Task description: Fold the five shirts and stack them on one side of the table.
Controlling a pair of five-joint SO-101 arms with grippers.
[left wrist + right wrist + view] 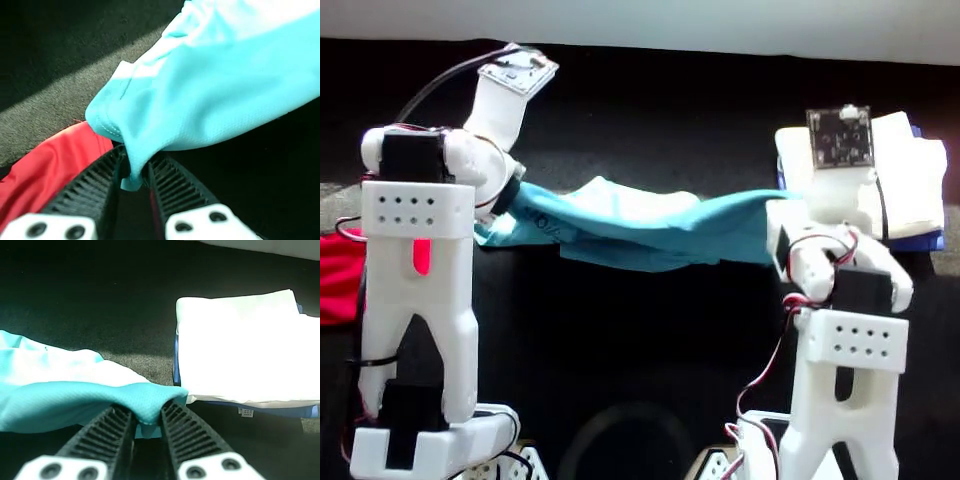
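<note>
A teal shirt [640,228] hangs stretched between the two arms above the dark table. My left gripper [134,172] is shut on one end of the teal shirt [210,95], at the left of the high view [505,195]. My right gripper [147,422] is shut on the other end of the teal shirt [65,395], at the right in the high view [782,235]. A folded white shirt [245,352] lies on a blue one [176,362] as a stack at the table's right side [910,185]. A red shirt [45,170] lies loose at the left edge [340,275].
The table top [650,340] is dark cloth. A pale strip [720,20] runs along the far edge. The arm bases [420,430] stand at the front, with wires beside them.
</note>
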